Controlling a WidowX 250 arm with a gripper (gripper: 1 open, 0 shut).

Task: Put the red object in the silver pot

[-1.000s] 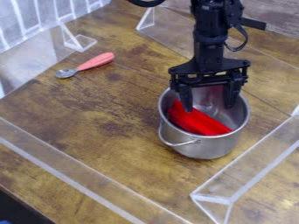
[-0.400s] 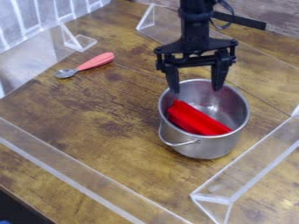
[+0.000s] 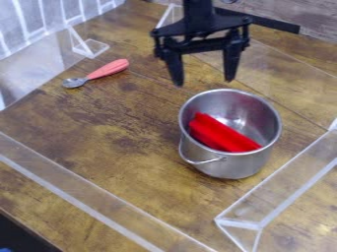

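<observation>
- Lifting clear: in the single camera view, the black two-fingered hand (image 3: pixel 200 59) has come up and back from the round shiny steel pot with the thin wire handle (image 3: pixel 231 132). A second ago its fingers were down inside the rim; now they hang above and behind the pot, toward the upper left, touching nothing.
- Hand state: fingers spread wide apart, nothing between them. Same wide spread a second ago, so the release was already done then.
- Bright red flat rectangular block (image 3: pixel 224 133): lying inside the pot, running diagonally across the bottom, one end toward the near wall. It has not shifted as the hand withdrew.
- Pot sits upright on the dark wood-grain bench (image 3: pixel 93 138), same spot as before, with the handle drooping over its near-left side.
- Small spoon with pinkish-red handle and metal bowl (image 3: pixel 98 73): on the bench at the left, well apart from the pot, untouched.
- Clear acrylic barriers (image 3: pixel 283 202) ring the work area.
- Judgement: placement looks complete, with the block in, the hand empty and clear. Only the retreat is left.
</observation>
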